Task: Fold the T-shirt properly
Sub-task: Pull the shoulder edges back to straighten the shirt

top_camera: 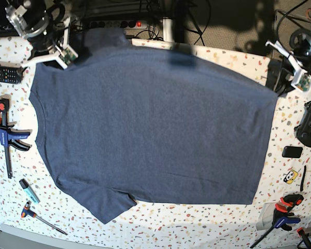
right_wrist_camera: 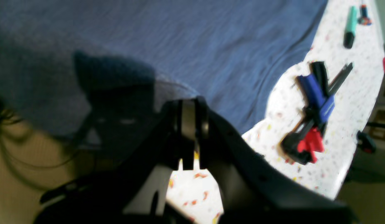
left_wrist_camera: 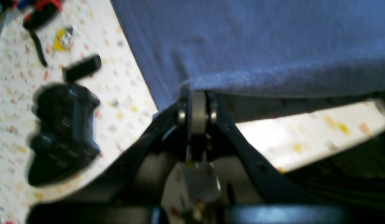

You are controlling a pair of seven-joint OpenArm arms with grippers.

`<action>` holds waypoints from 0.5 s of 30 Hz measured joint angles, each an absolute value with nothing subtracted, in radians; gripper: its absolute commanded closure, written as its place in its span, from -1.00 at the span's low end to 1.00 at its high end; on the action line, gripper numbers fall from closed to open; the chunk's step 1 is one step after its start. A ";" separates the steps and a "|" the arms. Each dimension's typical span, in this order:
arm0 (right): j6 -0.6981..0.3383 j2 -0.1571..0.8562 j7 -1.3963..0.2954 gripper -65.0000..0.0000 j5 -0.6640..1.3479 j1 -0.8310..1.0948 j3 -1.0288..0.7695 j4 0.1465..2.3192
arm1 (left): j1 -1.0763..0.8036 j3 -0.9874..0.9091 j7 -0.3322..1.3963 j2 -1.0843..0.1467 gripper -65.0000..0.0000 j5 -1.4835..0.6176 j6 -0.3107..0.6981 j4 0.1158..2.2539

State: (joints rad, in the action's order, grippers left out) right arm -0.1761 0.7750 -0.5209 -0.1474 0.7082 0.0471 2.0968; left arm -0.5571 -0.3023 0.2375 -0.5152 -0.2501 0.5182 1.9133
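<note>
Tabletop (top_camera: 160, 228) is white terrazzo with coloured flecks, and its near edge carries small tools: a screwdriver (top_camera: 39, 217) and teal marker (top_camera: 29, 190) at one corner, a red-and-blue clamp (top_camera: 280, 217) at the other. T-shirt (top_camera: 150, 129) lies spread across the middle, its near part flat and its far edge lifted, plain navy side up, covering most of the surface, one sleeve toward the near edge. A blue bar clamp (top_camera: 8, 137) sits just beside the neck end; a yellow sticker (top_camera: 290, 176), small black block (top_camera: 292, 151) and black gamepad (top_camera: 308, 123) sit beside the hem end.

At the far edge both arms are on the shirt. Left gripper (left_wrist_camera: 197, 105) has its fingers pressed together on the hem corner, fabric draped over the tips (wrist view is blurred, but no gap shows). Right gripper (right_wrist_camera: 189, 121) is likewise closed tight on the far shoulder near the neck, cloth bunched dark just above the pads. A black remote (top_camera: 5, 74) lies near the right arm, apart from the cloth.
</note>
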 measured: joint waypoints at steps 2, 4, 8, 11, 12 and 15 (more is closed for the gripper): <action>-0.181 0.760 -0.513 1.00 -0.142 0.665 0.046 2.070 | -0.527 -0.302 0.236 -0.515 1.00 -0.250 0.519 1.904; -0.198 0.728 -0.505 1.00 -0.126 0.623 0.046 2.039 | -0.499 -0.299 0.238 -0.513 1.00 -0.250 0.521 1.887; -0.227 0.686 -0.483 1.00 -0.087 0.540 0.047 1.993 | -0.428 -0.277 0.239 -0.507 1.00 -0.250 0.519 1.820; -0.245 0.676 -0.468 1.00 -0.084 0.470 0.047 1.937 | -0.380 -0.252 0.239 -0.481 1.00 -0.238 0.513 1.767; -0.254 0.675 -0.464 1.00 -0.068 0.451 0.047 1.916 | -0.364 -0.239 0.239 -0.478 1.00 -0.241 0.516 1.749; -0.271 0.674 -0.467 1.00 -0.029 0.403 0.047 1.854 | -0.318 -0.200 0.237 -0.480 1.00 -0.236 0.518 1.700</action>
State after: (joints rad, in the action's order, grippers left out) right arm -0.2710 0.6739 -0.4675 -0.0288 0.4034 0.0475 1.8538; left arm -0.3176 -0.2001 0.2371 -0.4801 -0.2359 0.5179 1.6997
